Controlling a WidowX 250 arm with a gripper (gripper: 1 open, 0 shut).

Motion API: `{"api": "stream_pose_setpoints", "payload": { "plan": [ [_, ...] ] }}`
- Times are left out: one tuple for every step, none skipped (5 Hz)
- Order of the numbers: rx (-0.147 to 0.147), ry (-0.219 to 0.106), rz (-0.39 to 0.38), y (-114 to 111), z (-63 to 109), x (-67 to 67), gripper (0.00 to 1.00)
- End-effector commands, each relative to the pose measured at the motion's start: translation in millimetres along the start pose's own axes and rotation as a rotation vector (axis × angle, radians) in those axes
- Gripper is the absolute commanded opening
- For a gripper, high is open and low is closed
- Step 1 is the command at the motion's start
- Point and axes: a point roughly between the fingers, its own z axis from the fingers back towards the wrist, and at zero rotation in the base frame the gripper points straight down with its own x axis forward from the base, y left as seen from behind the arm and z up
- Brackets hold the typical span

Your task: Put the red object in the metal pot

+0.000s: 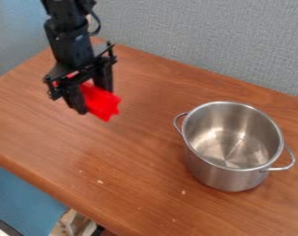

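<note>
We saw the black pincer (pixel 85 94) pointing straight down over the left half of the wooden worktop (pixel 138 157), its jaws clamped shut on the red object (pixel 101 102). The red object hung off the worktop, clear of the wood, gripped at its upper left part, with most of the red showing below and to the right of the jaws. From this view it looked short and blocky (heavily foreshortened, so we could not read its full length). What we could make out of its long axis ran on a slant, from upper left at the jaws down toward lower right, the free end aimed roughly at the pot side of the worktop. Edges were blurred, so exact tilt stayed uncertain.

The metal pot (pixel 235 145) stood upright on the right side of the worktop, well apart from the red object, its opening facing up and its inside showing only bare shiny steel. One small handle showed at its lower right rim, another at the left rim.
</note>
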Motion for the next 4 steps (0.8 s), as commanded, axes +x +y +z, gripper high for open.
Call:
{"api": "stream_pose_setpoints", "payload": {
  "plan": [
    [-0.070,-0.021,-0.057,-12.7,27.6,-11.7,0.00],
    [-0.082,-0.008,-0.116,-14.7,32.3,-29.4,0.00],
    [-0.097,0.003,-0.177,-19.9,34.3,-48.7,0.00],
    [-0.110,0.016,-0.265,-34.8,33.2,-81.9,0.00]
  ]
}}
